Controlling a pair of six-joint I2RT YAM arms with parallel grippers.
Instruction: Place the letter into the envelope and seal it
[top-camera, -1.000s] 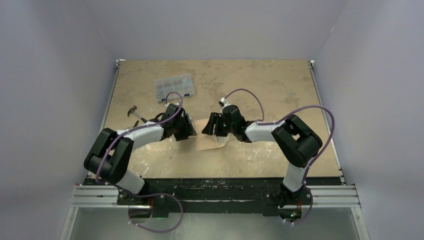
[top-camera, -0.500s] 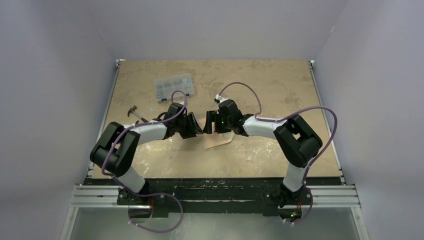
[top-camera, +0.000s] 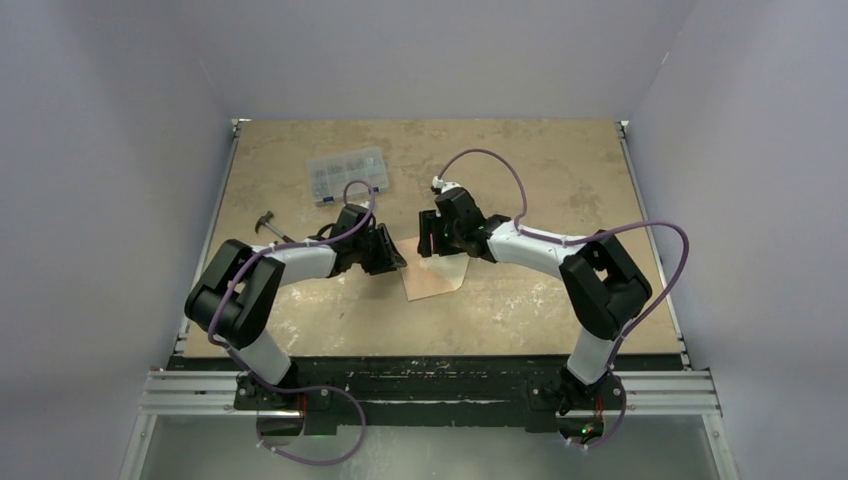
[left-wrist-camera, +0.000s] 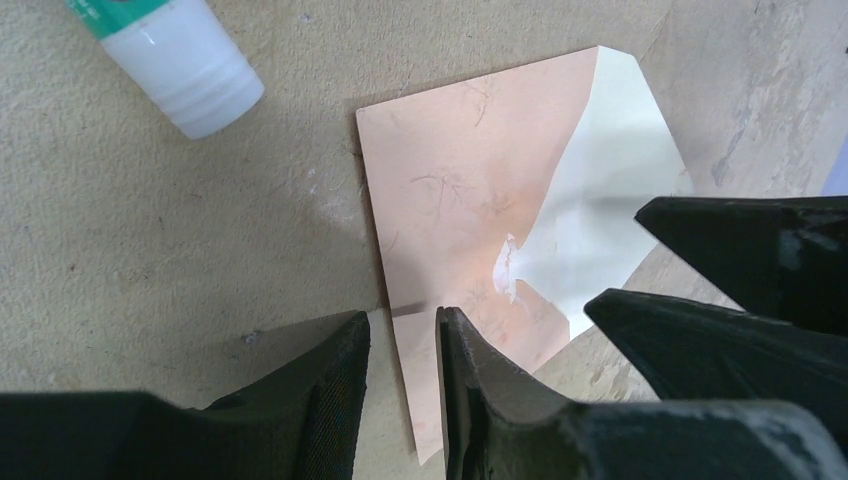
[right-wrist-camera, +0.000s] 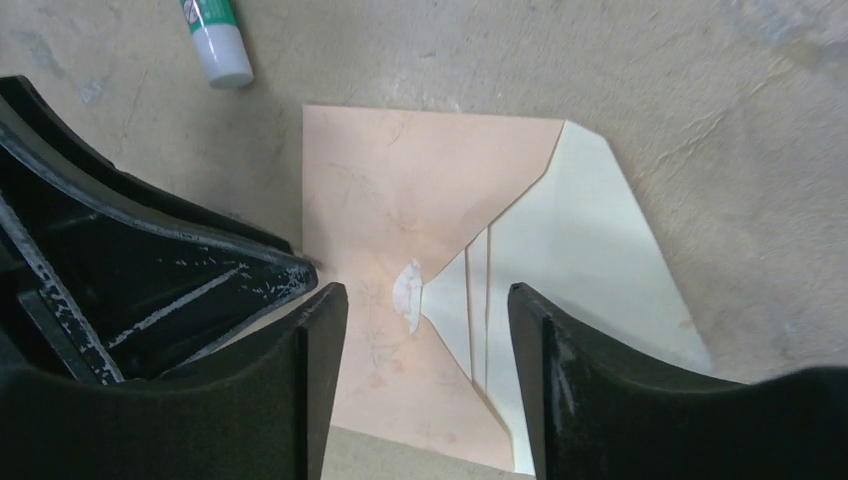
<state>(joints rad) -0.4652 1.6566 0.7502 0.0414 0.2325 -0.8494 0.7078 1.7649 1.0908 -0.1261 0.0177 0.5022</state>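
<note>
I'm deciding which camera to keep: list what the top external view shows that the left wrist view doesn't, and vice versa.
Only top external: the clear compartment box and a small dark tool. Only left wrist: the glue stick and a white scuff on the envelope. Both: the envelope flat on the table, left gripper and right gripper at its sides.

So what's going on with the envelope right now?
Both arms are working over the envelope, which lies flat on the table with its cream flap open. The right gripper hangs wide open across it. The left gripper, jaws nearly together, sits at the envelope's edge; no grip shows. No separate letter is in view, so it may be inside. Nothing is sealed; a glue stick lies nearby.
</note>
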